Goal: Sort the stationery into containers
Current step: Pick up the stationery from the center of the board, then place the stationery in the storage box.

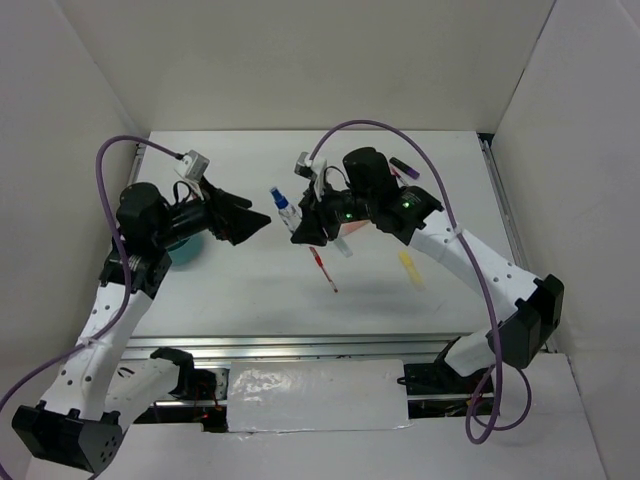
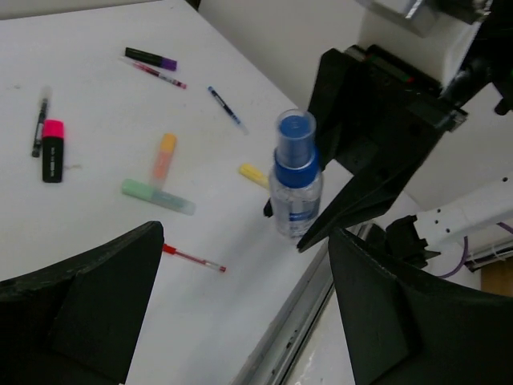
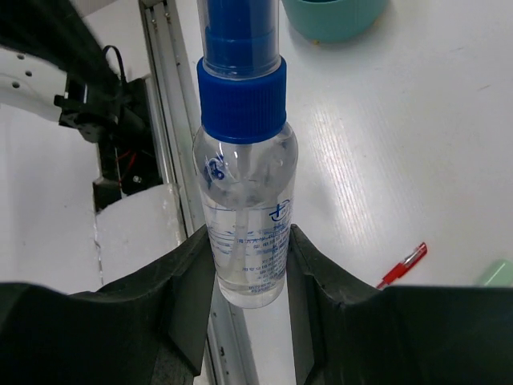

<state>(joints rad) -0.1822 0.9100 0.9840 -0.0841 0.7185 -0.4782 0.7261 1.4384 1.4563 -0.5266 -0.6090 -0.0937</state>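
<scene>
Cut off by the top edge of the right wrist view: the cap end of the clear blue-capped bottle [image 3: 243, 168] and most of the teal cup [image 3: 333, 22]. In plain view between the fingers of the right hand [image 3: 248, 241]: the bottle's base. Cropped at the right edge there, the pastel green highlighter [image 3: 502, 274]; tucked behind a finger, one end of the red pen [image 3: 403, 265]. Too small to read, the print on the bottle's label. From above, mostly buried under the left arm, the cup. In the left wrist view, cut by the bottom edge, both fingers of the left hand [image 2: 243, 233]; behind the bottle, one end of the yellow highlighter [image 2: 253, 174].
</scene>
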